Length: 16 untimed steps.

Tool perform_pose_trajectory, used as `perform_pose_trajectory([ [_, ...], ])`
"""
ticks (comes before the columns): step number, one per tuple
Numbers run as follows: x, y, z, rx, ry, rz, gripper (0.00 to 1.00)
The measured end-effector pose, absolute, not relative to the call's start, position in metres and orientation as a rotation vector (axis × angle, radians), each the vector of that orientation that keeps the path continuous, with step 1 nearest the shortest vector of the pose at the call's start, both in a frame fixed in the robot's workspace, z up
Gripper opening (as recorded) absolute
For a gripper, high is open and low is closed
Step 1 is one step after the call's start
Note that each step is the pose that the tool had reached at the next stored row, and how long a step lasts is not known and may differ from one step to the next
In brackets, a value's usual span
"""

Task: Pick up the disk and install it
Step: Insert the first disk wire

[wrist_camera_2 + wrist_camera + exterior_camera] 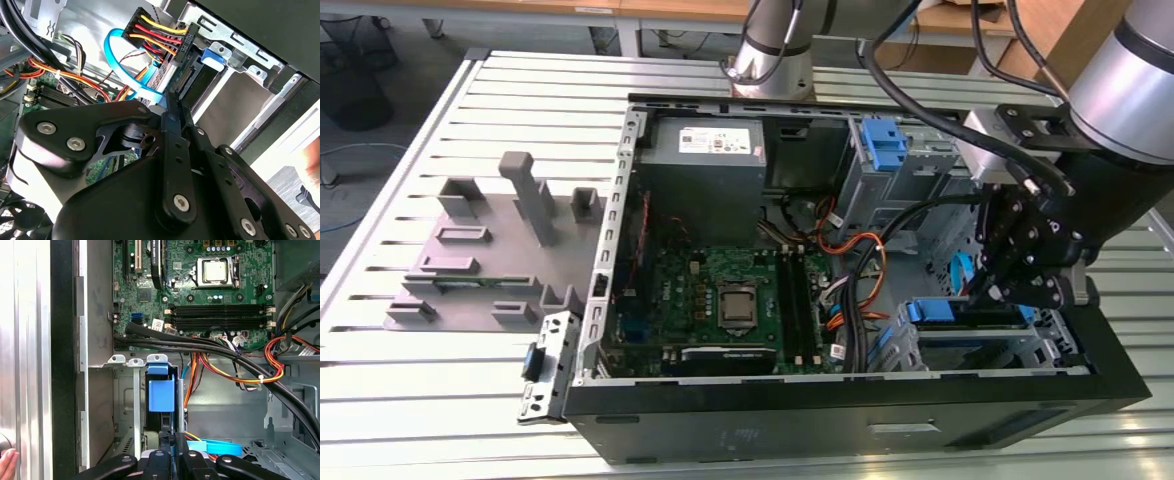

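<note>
Where the hand [172,452] hangs, the disk [161,392] just beyond, slotted.

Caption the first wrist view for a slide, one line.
Claw poised inside the open computer case, right at the blue-framed disk standing in its drive bay, motherboard beyond.

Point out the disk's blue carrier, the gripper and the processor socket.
blue carrier of the disk [161,390], first wrist view, on its flat blue front face.
gripper [173,452], first wrist view, between its black fingertips.
processor socket [215,271], first wrist view, on the metal lid.
</note>
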<state>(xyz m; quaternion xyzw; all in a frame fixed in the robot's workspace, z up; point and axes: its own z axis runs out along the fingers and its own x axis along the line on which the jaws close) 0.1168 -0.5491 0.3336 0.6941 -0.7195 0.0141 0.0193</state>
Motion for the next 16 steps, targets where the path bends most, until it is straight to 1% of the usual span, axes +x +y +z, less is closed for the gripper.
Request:
perform_pose_trajectory([
  [16,0.1167,-0.5492,0.3298,2.155,-2.234,0.048,0.16],
])
